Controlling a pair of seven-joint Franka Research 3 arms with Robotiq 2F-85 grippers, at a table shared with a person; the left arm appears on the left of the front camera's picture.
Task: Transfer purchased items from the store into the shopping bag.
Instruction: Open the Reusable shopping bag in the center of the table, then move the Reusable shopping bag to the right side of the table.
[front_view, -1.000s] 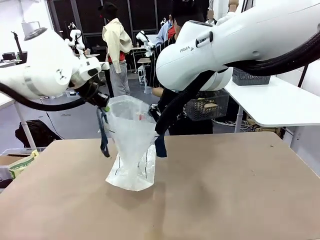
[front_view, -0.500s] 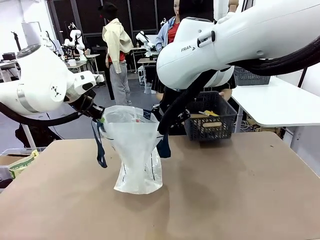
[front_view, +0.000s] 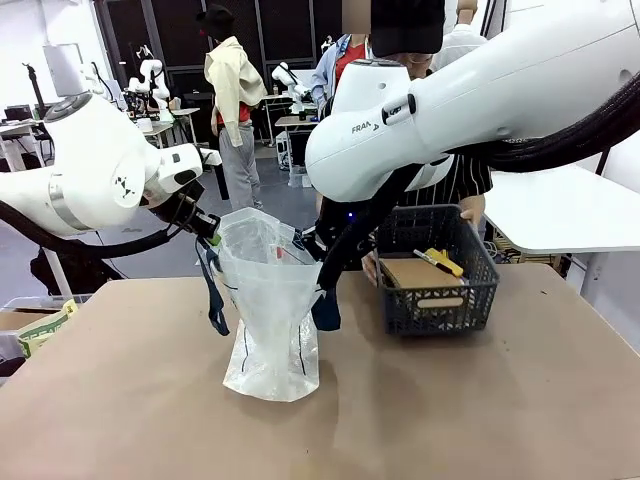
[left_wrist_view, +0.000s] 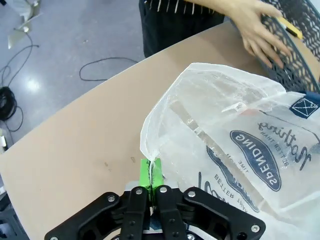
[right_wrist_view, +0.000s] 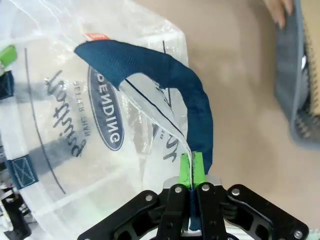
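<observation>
Bag (front_view: 268, 300) held open, waiting for the items (front_view: 418, 272).
Left gripper (left_wrist_view: 151, 172) and right gripper (right_wrist_view: 192, 170) each clench its rim; the items lie in the basket (front_view: 440, 312) at the far edge of the table (front_view: 520, 420) and likely need lifting in next.

Robotics lab, folks: white left arm (front_view: 95, 185) and right arm (front_view: 500, 90) over a brown table (front_view: 480, 400), white workbench (front_view: 560, 215) alongside, loose cable (left_wrist_view: 107, 60) on grey floor (left_wrist_view: 65, 30).
</observation>
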